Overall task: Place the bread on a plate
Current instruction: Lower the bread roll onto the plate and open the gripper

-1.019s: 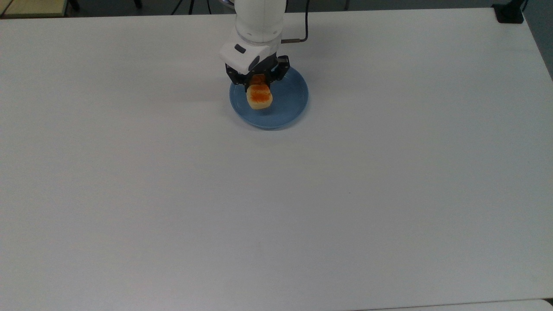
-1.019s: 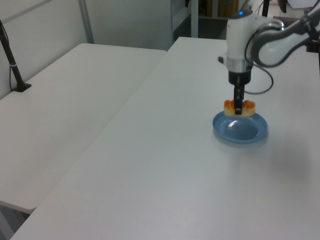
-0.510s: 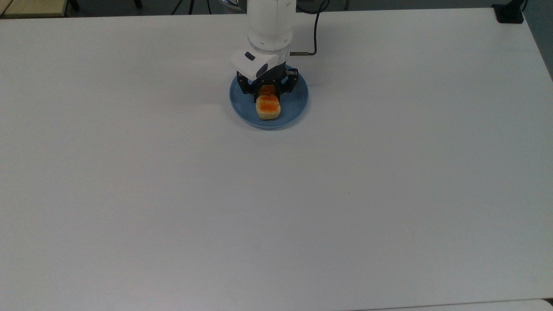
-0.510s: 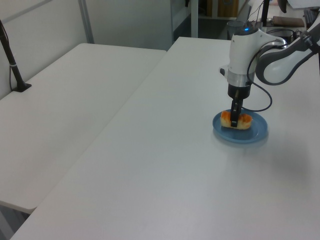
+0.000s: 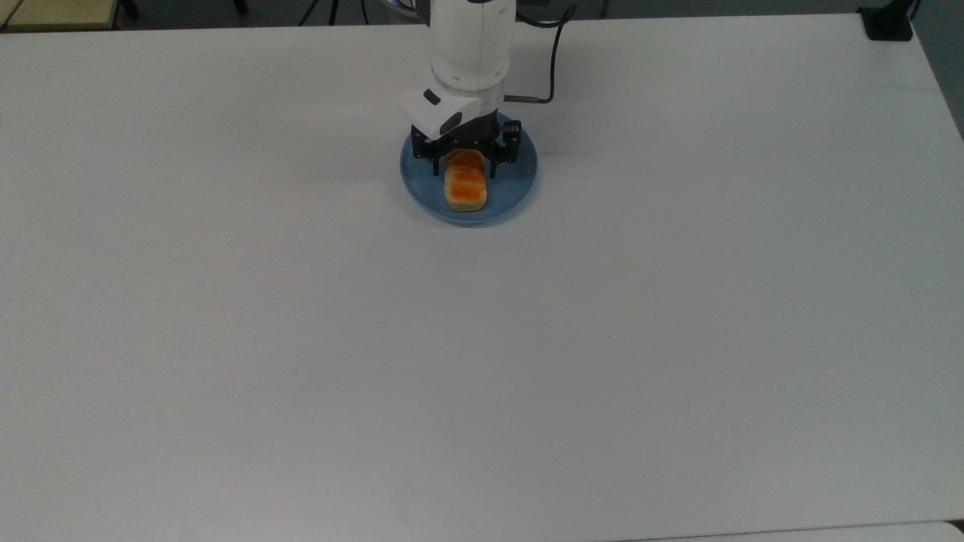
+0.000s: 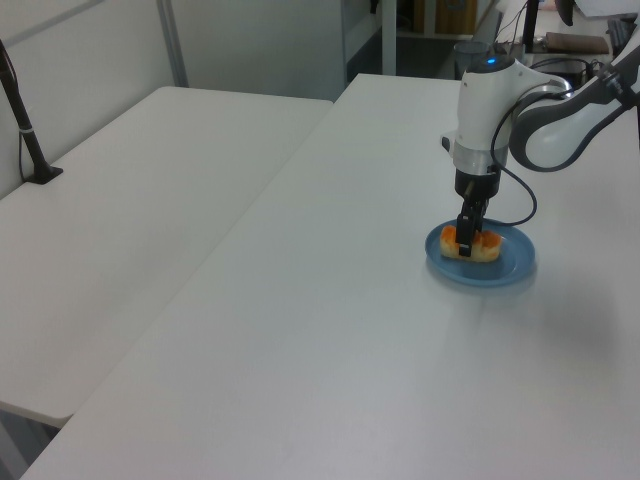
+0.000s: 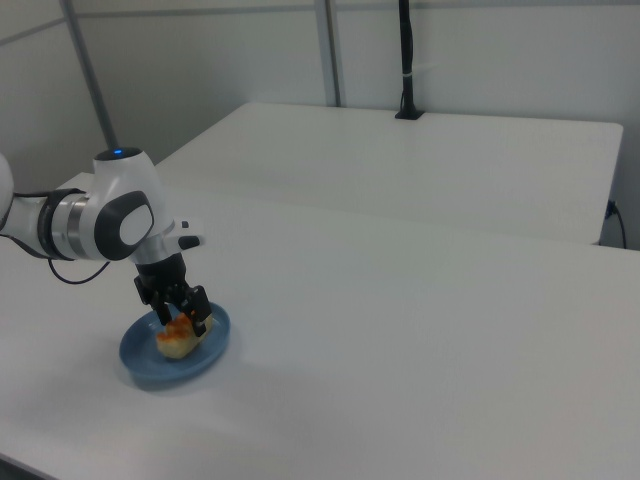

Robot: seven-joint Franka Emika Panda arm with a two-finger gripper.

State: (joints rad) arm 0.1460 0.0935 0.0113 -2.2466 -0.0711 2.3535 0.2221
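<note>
The bread (image 5: 465,187), a small loaf with an orange-brown top, lies on the blue plate (image 5: 520,177) at the table's far middle in the top view. My gripper (image 5: 464,167) stands straight over its far end, open, with one finger on each side of the loaf and a small gap at both. In the left view the bread (image 6: 486,245) rests in the plate (image 6: 500,272) behind the dark fingers (image 6: 465,240). In the right view the gripper (image 7: 183,322) straddles the bread (image 7: 177,342) on the plate (image 7: 140,365).
A black cable (image 5: 553,68) loops from the arm behind the plate. A black clamp base (image 5: 889,22) sits at the top view's far right corner. In the left view a second table (image 6: 130,200) with a black post (image 6: 25,130) adjoins.
The arm came down and lowered the bread onto the plate. The fingers then spread apart and let go of it, and the loaf now lies flat.
</note>
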